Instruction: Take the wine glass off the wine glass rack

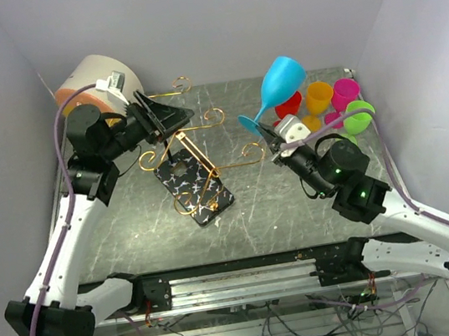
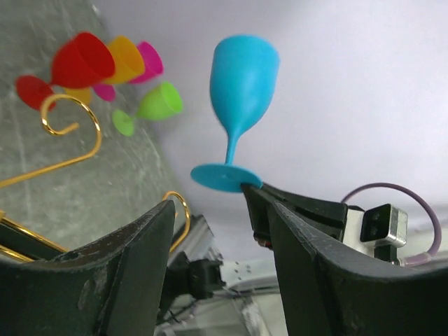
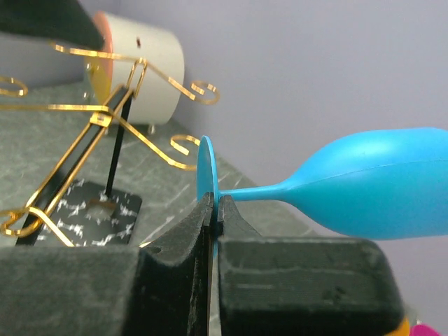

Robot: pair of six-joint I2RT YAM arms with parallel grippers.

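Observation:
The blue wine glass [image 1: 281,82] is off the rack, held in the air to the rack's right, bowl tilted up and back. My right gripper [image 1: 263,132] is shut on the rim of its round foot; the right wrist view shows the jaws [image 3: 215,203] pinching the foot disc, with the glass [image 3: 378,182] lying sideways. The wine glass rack [image 1: 198,190] stands mid-table, gold scroll arms over a black veined base [image 3: 84,210]. My left gripper [image 1: 176,118] is open at the top of the rack, nothing between its jaws [image 2: 218,210]. The glass [image 2: 241,73] shows beyond it.
Several coloured plastic glasses, red [image 1: 288,106], orange [image 1: 319,96], pink [image 1: 345,91] and green [image 1: 358,118], stand at the back right, close behind my right arm. A round beige drum [image 1: 97,75] sits at the back left. Walls close in on three sides.

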